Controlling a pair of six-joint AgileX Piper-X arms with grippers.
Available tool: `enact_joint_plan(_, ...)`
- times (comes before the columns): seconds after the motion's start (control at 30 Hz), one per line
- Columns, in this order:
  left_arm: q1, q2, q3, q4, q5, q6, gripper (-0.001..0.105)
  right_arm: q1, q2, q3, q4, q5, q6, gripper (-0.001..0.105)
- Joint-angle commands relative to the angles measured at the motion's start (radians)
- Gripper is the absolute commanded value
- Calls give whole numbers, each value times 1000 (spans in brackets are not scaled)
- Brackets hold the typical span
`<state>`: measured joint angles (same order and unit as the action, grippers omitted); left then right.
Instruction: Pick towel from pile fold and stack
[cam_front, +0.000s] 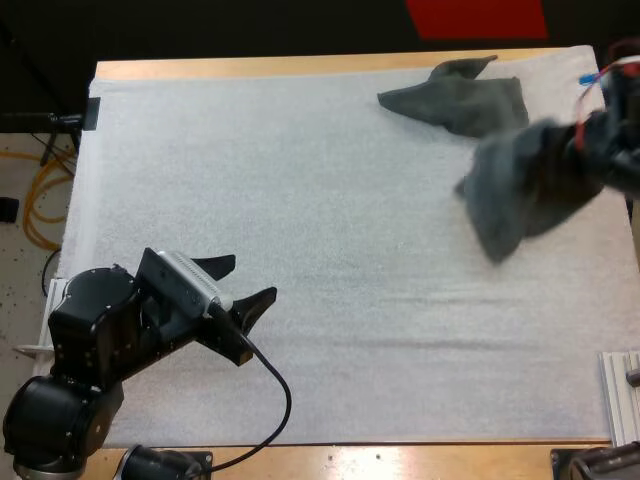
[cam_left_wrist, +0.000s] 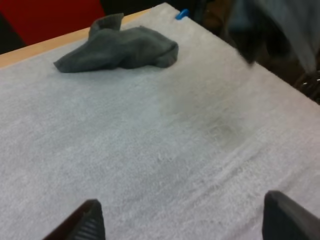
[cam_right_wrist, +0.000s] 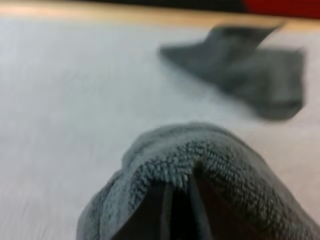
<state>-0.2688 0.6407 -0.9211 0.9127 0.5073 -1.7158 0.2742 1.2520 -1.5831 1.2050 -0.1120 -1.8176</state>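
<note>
A dark grey-green towel (cam_front: 520, 190) hangs above the mat's right side, with my right gripper (cam_front: 585, 140) shut on its upper edge. In the right wrist view that held towel (cam_right_wrist: 200, 170) bunches over the fingers. A second crumpled towel (cam_front: 460, 98) lies on the mat at the far right; it also shows as a crumpled towel (cam_left_wrist: 120, 47) beyond my left arm and as the crumpled towel (cam_right_wrist: 245, 70) past the held one. My left gripper (cam_front: 243, 288) stands open over bare mat at the near left, its fingertips (cam_left_wrist: 85, 220) wide apart.
The white mat (cam_front: 300, 200) covers most of the wooden table. A metal rail (cam_front: 620, 395) sits at the near right edge. Cables lie on the floor off the table's left side.
</note>
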Motion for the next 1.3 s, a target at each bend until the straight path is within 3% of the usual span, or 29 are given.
enact_joint_plan(0.0, -4, 0, -7, 5, 39, -3, 64, 51, 1, -3, 50, -13, 8, 0)
enact_joint_plan(0.23, -4, 0, -7, 65, 54, 0, 64, 215, 38, 133, 6, -13, 54, 0)
enact_joint_plan(0.4, -4, 0, -7, 79, 54, 0, 64, 269, 165, 225, -205, -13, 149, 0)
enact_joint_plan(0.57, -4, 0, -7, 79, 54, 0, 64, 279, 304, 214, -372, -75, 185, 4)
enact_joint_plan(0.63, -4, 0, -7, 80, 54, 0, 64, 279, 346, 201, -417, -80, 202, 17)
enact_joint_plan(0.7, -4, 0, -7, 80, 54, 0, 64, 279, 391, 175, -446, -83, 222, 48)
enact_joint_plan(0.73, -4, 0, -7, 80, 54, 0, 64, 279, 399, 167, -448, -86, 221, 55)
enact_joint_plan(0.8, -4, 0, -7, 80, 54, 0, 64, 279, 411, 137, -441, -87, 206, 84)
enact_joint_plan(0.87, -4, 0, -7, 80, 54, 0, 64, 279, 407, 115, -414, -87, 173, 92)
enact_joint_plan(1.0, -4, 0, -7, 88, 54, 0, 64, 279, 366, 70, -290, -27, 143, 86)
enact_joint_plan(1.17, -4, 0, -7, 130, 54, 24, 64, 279, 273, 69, -158, -24, 112, 72)
enact_joint_plan(1.27, -4, 0, -7, 138, 54, 24, 64, 279, 211, 76, -92, -21, 112, 70)
